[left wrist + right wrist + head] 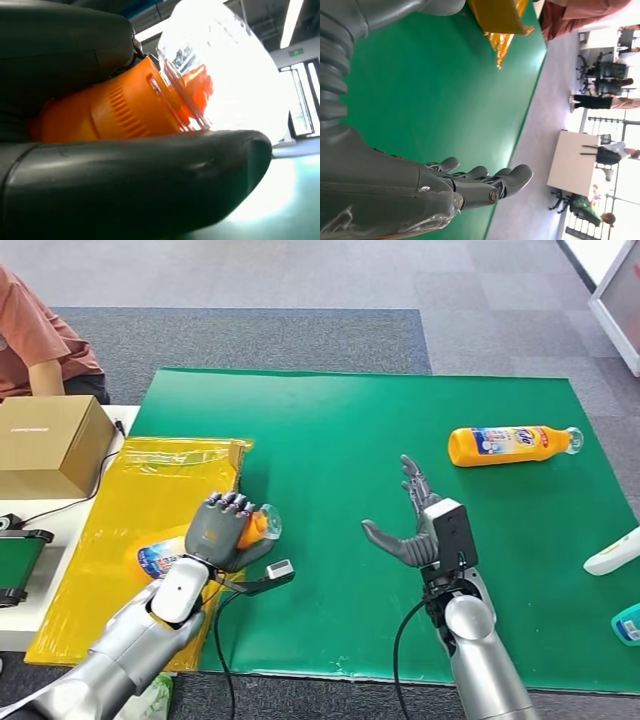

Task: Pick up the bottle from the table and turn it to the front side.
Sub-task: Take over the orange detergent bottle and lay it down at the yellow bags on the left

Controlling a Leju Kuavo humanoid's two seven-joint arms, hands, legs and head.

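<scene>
Left hand is wrapped around an orange bottle at the right edge of the yellow plastic sheet, near the mat's front-left corner. The left wrist view shows fingers and thumb clamped on the ribbed orange neck, just behind the clear cap. Right hand hovers mid-mat, fingers spread, holding nothing.

Handling estimate: rigid plastic, light to moderate weight, smooth and probably slippery; the ribbed neck gives better purchase than the glossy label area. Not fragile.

A second orange bottle lies on its side near the far-right corner of the green mat. The mat looks flat and matte, over grey carpet. A cardboard box sits on the white side table, with a person behind it.
</scene>
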